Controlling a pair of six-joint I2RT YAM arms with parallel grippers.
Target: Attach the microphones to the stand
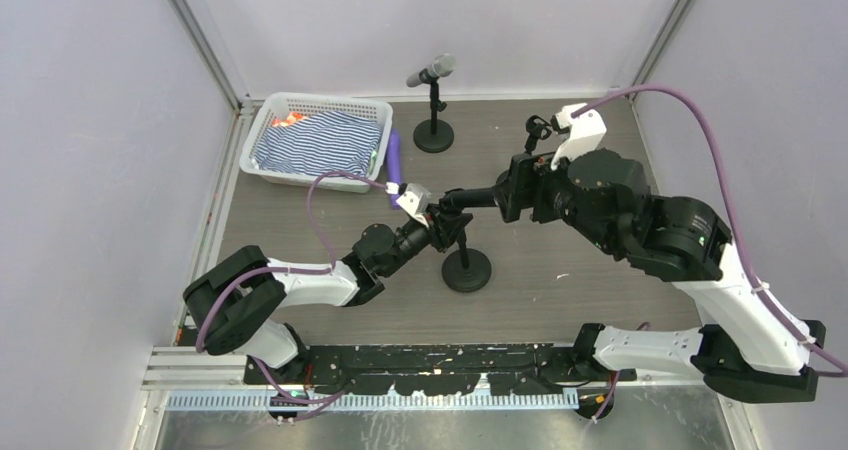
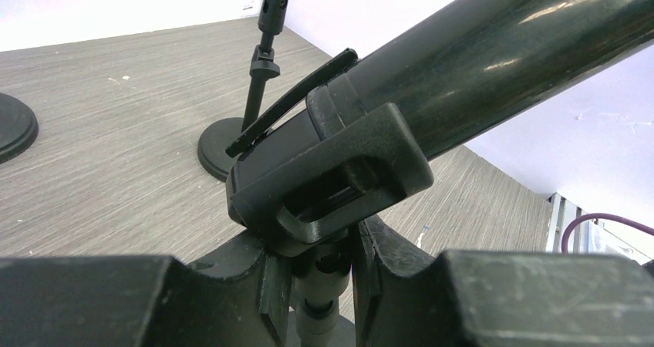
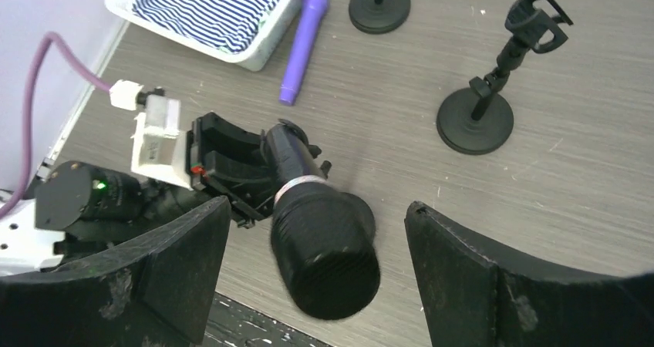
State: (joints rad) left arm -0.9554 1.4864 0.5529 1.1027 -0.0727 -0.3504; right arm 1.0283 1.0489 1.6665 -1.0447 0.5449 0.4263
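From above, we see the left hand [image 1: 443,227] and the right hand [image 1: 506,190] meeting over the bench [image 1: 570,295], with the black microphone [image 1: 472,198] lying level between them. Which fingers touch it is not clear from there.

The left wrist view settles one side. Just past that hand's fingers [image 2: 385,262] the microphone's barrel sits in the clip [image 2: 332,177]. The fingers are pressed against the neck of the stand [image 2: 316,304] directly beneath the clip. The stand's base shows in full only from above.

The right wrist view settles the other side. The right hand's fingers [image 3: 463,254] are spread wide, and the microphone's head sits between them with a gap on either side.

That same view shows things ahead of the right hand:
- an empty stand [image 3: 493,92] with an open clip, mostly hidden under the right arm from above;
- a purple microphone [image 3: 303,42] lying flat beside the basket [image 3: 258,50], which holds a striped cloth [image 3: 208,4].

Only the top view shows the whole far stand [image 1: 433,120] with a grey microphone [image 1: 432,70] clipped in it. In the left wrist view another stand rises beyond the fingers. Its top is cut off, so we cannot tell which stand it is.
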